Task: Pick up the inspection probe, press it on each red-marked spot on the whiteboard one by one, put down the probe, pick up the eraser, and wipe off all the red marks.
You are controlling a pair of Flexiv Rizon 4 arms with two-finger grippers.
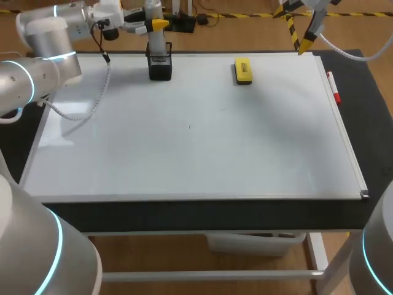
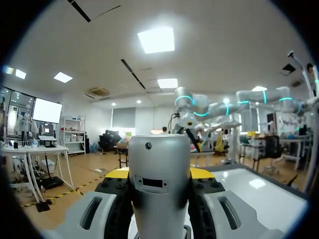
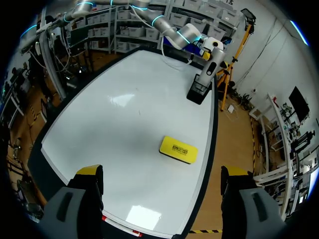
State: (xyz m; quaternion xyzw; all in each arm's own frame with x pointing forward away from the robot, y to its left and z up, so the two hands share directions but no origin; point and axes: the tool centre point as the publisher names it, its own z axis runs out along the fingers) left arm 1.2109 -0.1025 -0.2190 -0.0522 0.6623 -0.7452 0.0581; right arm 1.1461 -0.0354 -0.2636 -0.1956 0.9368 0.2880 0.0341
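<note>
Whiteboard (image 1: 196,141) edge: probe (image 1: 157,44) upright in holder (image 1: 160,69), apparently clasped by left gripper (image 1: 152,26).

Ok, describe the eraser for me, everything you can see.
The eraser is a yellow rectangular block with a dark base and a small dark label on top. It lies flat on the whiteboard near the far edge, apart from the black holder. Nothing else touches it.

We see bright, even light from overhead; the whiteboard (image 1: 202,141) shows soft glare patches near its left edge and faint, diffuse shadows across its far half.
</note>
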